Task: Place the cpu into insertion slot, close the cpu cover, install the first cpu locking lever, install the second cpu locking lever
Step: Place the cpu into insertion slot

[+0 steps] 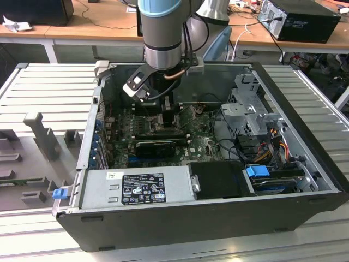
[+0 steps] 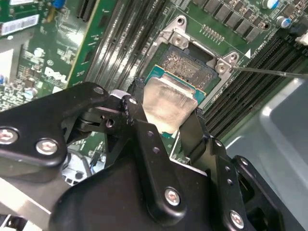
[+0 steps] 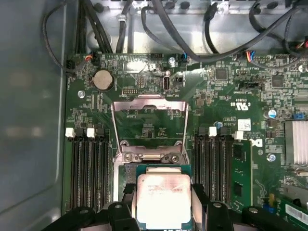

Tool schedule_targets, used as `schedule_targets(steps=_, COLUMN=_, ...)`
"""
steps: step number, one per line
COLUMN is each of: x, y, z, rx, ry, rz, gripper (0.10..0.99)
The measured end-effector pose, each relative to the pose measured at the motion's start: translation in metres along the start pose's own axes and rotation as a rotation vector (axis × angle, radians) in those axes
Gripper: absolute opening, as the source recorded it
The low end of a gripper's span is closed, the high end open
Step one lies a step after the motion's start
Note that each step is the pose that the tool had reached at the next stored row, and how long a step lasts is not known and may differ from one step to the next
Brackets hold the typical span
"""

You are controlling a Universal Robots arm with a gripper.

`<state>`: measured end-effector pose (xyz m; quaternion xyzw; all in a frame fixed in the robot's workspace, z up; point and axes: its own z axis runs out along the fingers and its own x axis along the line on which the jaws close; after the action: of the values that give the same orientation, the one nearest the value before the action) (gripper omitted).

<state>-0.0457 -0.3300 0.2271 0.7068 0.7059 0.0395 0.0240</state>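
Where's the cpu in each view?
Exterior view: hidden beneath the gripper, over the motherboard.
First wrist view: the cpu, gripped, beside the raised socket cover.
Second wrist view: the cpu, gripped, partly over the insertion slot.
Shared landmark: memory slots flanking the socket in both wrist views.

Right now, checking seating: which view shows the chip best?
First wrist view: the chip faces the camera. The second wrist view shows it slanted, partly behind the gripper. In the exterior view the arm blocks it.
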Motion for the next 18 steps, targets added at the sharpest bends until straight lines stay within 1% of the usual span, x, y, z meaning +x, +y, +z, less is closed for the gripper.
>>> schedule_targets(steps=2, x=0.0006, y=-0.0031, z=0.0047, rx=0.0, ry=0.0, rz=0.0, gripper=0.541)
schedule_targets(steps=6, x=0.0052, y=-0.0042, z=0.0136, rx=0.0, ry=0.0, rz=0.0, gripper=0.541)
schedule_targets(steps=9, x=0.0059, y=-0.0055, z=0.0195, rx=0.0, ry=-0.0002, rz=0.002, gripper=0.541)
schedule_targets(steps=13, x=0.01, y=-0.0059, z=0.0232, rx=0.0, ry=-0.0001, rz=0.002, gripper=0.541)
schedule_targets(steps=15, x=0.011, y=-0.006, z=0.0245, rx=0.0, ry=-0.0002, rz=0.003, gripper=0.541)
schedule_targets(steps=18, x=0.0125, y=-0.0063, z=0.0285, rx=0.0, ry=-0.0007, rz=0.002, gripper=0.541)
